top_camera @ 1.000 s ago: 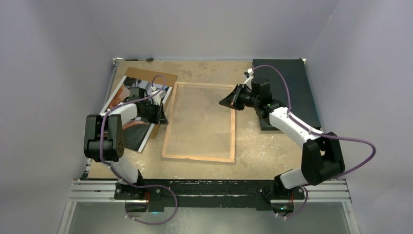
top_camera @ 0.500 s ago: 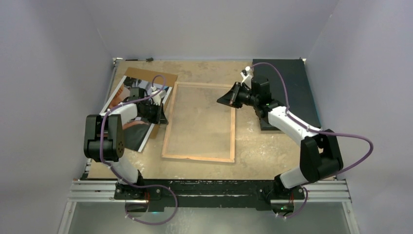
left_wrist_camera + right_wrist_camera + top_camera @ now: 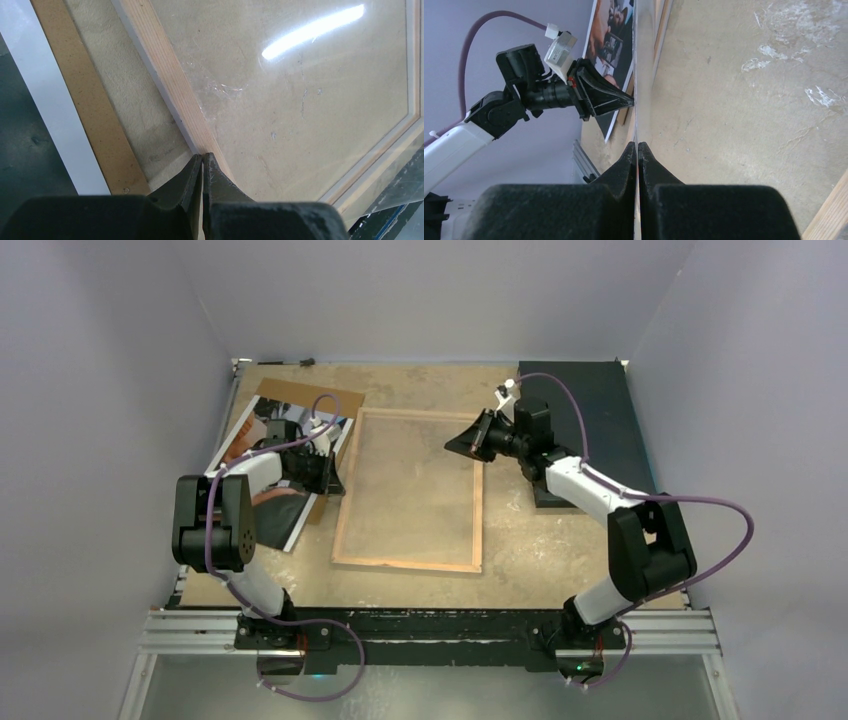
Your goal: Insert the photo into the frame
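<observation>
Item 1, frame (image 3: 405,563): flat at the middle of the table (image 3: 530,540), light wood back upward, tabletop visible through the clear pane.

Item 2, photo (image 3: 280,515): outside the frame, flat just left of it, partly under the left arm. Resting on a brown board (image 3: 300,395) that sticks out at the far end and along the side nearest the frame.

Item 3, black mat (image 3: 590,410): flat at the far right of the table, under the right arm.

Item 4, left claw (image 3: 202,159): clenched, tips down at the frame's left wooden rail, nothing seen between the fingers.

Item 5, right claw (image 3: 637,146): clenched, well above the pane just inside the frame's right rail, near the far corner. Thin bright line running out from between the tips; cannot tell what it is, or whether pinched.
</observation>
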You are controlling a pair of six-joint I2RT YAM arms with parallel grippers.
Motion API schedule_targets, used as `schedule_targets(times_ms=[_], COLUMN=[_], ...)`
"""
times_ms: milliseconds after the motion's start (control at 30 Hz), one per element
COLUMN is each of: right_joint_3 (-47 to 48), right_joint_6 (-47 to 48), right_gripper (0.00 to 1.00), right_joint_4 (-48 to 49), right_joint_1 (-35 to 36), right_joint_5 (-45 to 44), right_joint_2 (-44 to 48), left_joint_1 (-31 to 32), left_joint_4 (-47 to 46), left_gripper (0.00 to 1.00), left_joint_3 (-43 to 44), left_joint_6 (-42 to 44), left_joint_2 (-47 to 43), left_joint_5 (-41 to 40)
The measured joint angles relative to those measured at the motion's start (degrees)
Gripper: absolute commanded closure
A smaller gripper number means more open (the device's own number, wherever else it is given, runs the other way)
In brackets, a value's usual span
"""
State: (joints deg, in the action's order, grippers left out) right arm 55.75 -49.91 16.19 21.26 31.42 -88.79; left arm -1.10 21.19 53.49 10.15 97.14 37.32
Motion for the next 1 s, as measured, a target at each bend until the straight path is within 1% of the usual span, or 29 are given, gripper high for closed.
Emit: schedule_targets(times_ms=[300, 467, 767, 1000], right_joint_3=[-6.2, -9.0, -9.5, -11.6], right_joint_6=[-5.6, -7.4, -7.8, -8.4], right_gripper=[1.00, 1.00, 1.00, 1.00], right_joint_4=[3.8, 3.8, 3.8, 3.3], right_joint_1=[-0.9, -0.9, -0.8, -0.8], right_joint_5=[-2.2, -4.3, -5.3, -7.4], right_joint_2=[0.2, 1.6, 2.0, 2.3], left_joint_1=[0.0, 0.0, 0.0, 0.0], left_joint_4=[0.1, 0.3, 0.3, 0.5], left_gripper=[1.00, 1.00, 1.00, 1.00], left_joint_3=[0.0, 0.0, 0.0, 0.0], left_joint_6=[0.1, 0.4, 0.5, 0.5], left_joint_2=[-0.1, -0.2, -0.2, -0.3], left_joint_5=[0.0, -0.2, -0.1, -0.1])
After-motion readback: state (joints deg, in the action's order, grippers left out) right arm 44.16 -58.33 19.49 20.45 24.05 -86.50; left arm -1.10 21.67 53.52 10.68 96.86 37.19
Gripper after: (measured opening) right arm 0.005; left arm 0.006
